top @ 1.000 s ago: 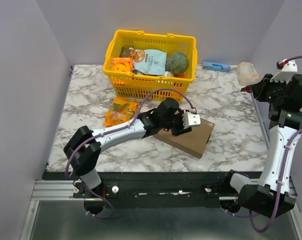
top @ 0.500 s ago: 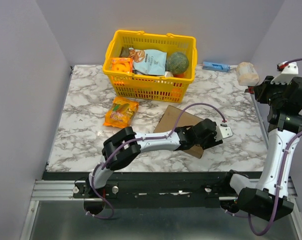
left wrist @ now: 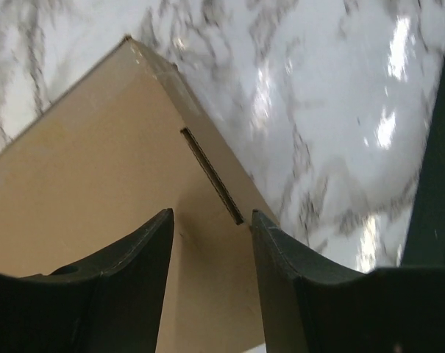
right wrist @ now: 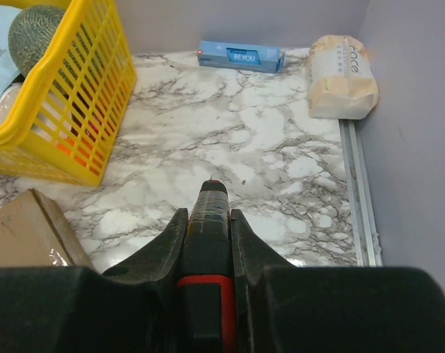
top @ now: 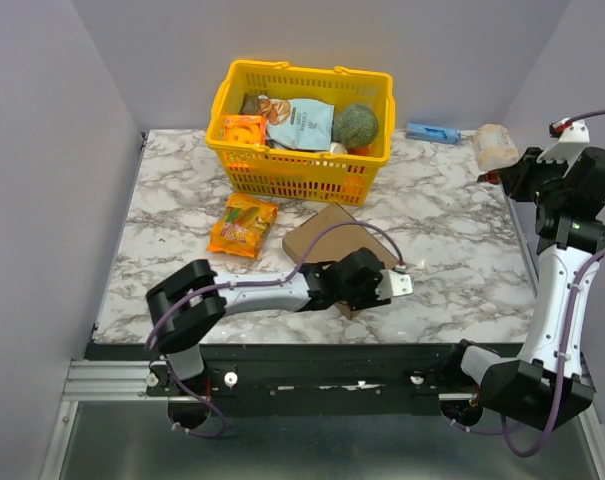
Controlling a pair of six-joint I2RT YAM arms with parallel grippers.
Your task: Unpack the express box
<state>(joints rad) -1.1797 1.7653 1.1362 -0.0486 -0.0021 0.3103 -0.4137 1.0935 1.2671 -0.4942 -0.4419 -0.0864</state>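
The express box [top: 327,235] is a flat brown cardboard mailer lying closed on the marble table, in front of the yellow basket. My left gripper [top: 390,285] hovers over its near right corner. In the left wrist view the open, empty jaws of the left gripper [left wrist: 211,220] stand just above the box top [left wrist: 97,147], beside a slot [left wrist: 211,176] at its edge. My right gripper [top: 507,175] is raised at the far right and is shut on a black and red tool [right wrist: 209,202] pointing nearly level out over the table.
A yellow basket [top: 300,160] with several groceries stands at the back; it also shows in the right wrist view [right wrist: 82,110]. An orange snack packet [top: 242,222] lies left of the box. A blue carton [top: 432,132] and a white pack [top: 495,146] lie at the back right.
My left arm has swept right, then back toward the near edge. The box has turned and slid left and back toward the basket. The right arm has barely moved.
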